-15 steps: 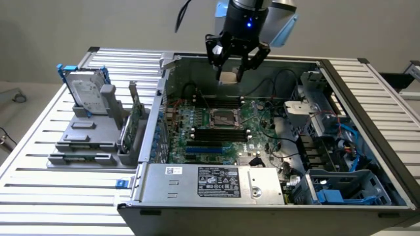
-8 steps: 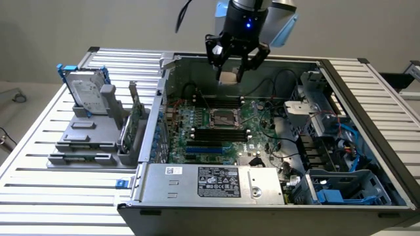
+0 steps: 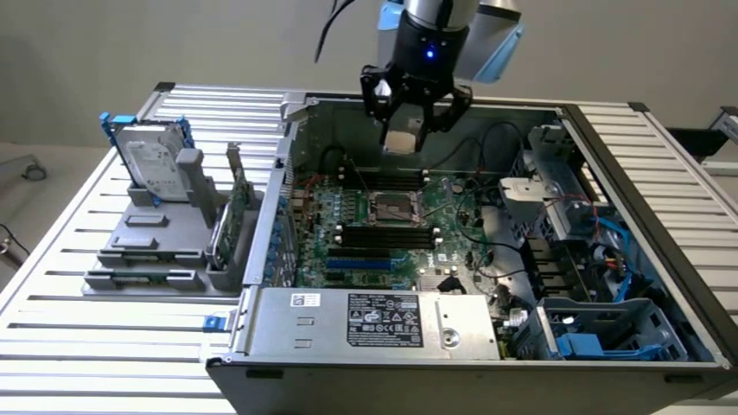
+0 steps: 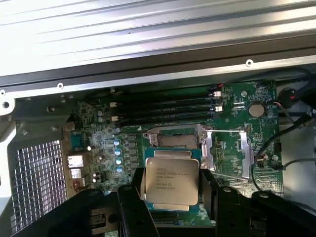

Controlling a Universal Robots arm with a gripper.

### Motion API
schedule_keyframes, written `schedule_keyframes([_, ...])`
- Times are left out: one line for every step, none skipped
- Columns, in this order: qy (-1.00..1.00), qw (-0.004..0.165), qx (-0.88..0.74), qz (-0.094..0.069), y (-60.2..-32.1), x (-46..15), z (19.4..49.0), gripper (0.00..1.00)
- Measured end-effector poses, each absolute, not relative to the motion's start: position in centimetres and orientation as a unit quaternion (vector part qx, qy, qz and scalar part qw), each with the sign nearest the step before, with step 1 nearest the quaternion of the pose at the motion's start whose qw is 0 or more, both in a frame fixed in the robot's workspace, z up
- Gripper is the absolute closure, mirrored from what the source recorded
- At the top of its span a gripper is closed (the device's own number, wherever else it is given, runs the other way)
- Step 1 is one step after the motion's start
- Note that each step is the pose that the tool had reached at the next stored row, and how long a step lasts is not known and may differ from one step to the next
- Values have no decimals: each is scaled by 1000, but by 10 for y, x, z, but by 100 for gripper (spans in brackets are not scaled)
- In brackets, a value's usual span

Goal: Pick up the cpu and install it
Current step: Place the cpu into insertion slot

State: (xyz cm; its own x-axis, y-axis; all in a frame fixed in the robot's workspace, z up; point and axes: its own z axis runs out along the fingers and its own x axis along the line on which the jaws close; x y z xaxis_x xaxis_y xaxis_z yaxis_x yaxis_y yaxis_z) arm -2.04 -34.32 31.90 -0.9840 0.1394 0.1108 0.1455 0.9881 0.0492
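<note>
Over the motherboard (image 4: 232,98), cpu (image 4: 170,181) gripped inside the claw (image 4: 172,198)

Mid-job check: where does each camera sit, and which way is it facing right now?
Exterior view: off the arm, high beside the open computer case, looking down into it; shows the arm and gripper holding the cpu.
Wrist view: on the wrist, looking past the black jaws down at the motherboard; jaws flank the cpu.
Shared: the cpu, the socket, the memory slots.

One cpu (image 4: 171,183), one socket (image 3: 392,207), one hard drive (image 3: 150,160) (blue-framed), one claw (image 3: 413,128).
</note>
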Motion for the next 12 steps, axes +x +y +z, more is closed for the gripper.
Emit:
schedule_keyframes([-995, 53, -80, -29, -343, -20, 317, 46])
schedule_keyframes([-994, 53, -89, -30, -343, -20, 316, 46])
schedule_keyframes([-993, 53, -98, -30, -343, -20, 314, 46])
schedule_keyframes([-992, 53, -107, -30, -343, -20, 313, 46])
schedule_keyframes([-991, 52, -117, -31, -343, -20, 311, 46])
schedule_keyframes([-990, 52, -126, -31, -343, -20, 309, 46])
schedule_keyframes([-989, 52, -135, -32, -343, -20, 308, 46])
schedule_keyframes([-988, 51, -143, -32, -343, -20, 306, 46])
schedule_keyframes([-986, 51, -152, -33, -343, -20, 304, 46])
schedule_keyframes([-985, 51, -161, -33, -343, -20, 303, 46])
schedule_keyframes([-984, 51, -170, -34, -343, -20, 301, 46])
schedule_keyframes([-982, 50, -179, -34, -343, -20, 299, 46])
